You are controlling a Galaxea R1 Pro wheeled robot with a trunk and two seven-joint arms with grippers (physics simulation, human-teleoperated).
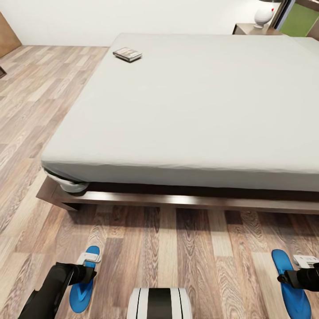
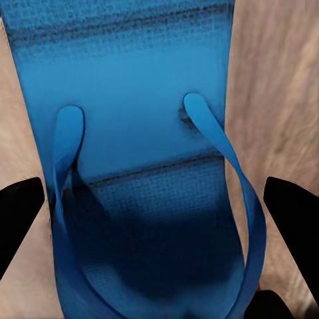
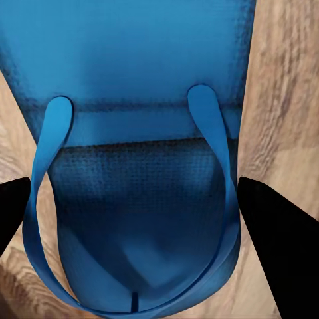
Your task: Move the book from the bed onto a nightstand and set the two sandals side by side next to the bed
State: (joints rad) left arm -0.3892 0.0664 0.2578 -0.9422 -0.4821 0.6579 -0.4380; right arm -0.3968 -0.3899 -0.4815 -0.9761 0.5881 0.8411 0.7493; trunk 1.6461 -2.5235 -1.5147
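Two bright blue sandals are held above the wood floor in front of the bed's foot, one (image 1: 82, 289) at the left and one (image 1: 290, 288) at the right. My left gripper (image 1: 87, 271) holds the left sandal (image 2: 146, 166), a black finger (image 2: 18, 216) on each side of the straps. My right gripper (image 1: 297, 275) holds the right sandal the same way, its fingers (image 3: 272, 232) flanking it. The book (image 1: 127, 54) lies near the far left corner of the pale mattress of the bed (image 1: 190, 102). A nightstand (image 1: 253, 29) with a white-based lamp (image 1: 264, 14) stands at the far right.
The bed's dark wooden frame (image 1: 190, 200) juts out low across the floor ahead. Wood-plank floor runs along the bed's left side to the white wall. My own base (image 1: 159, 303) shows at the lower edge, between the sandals.
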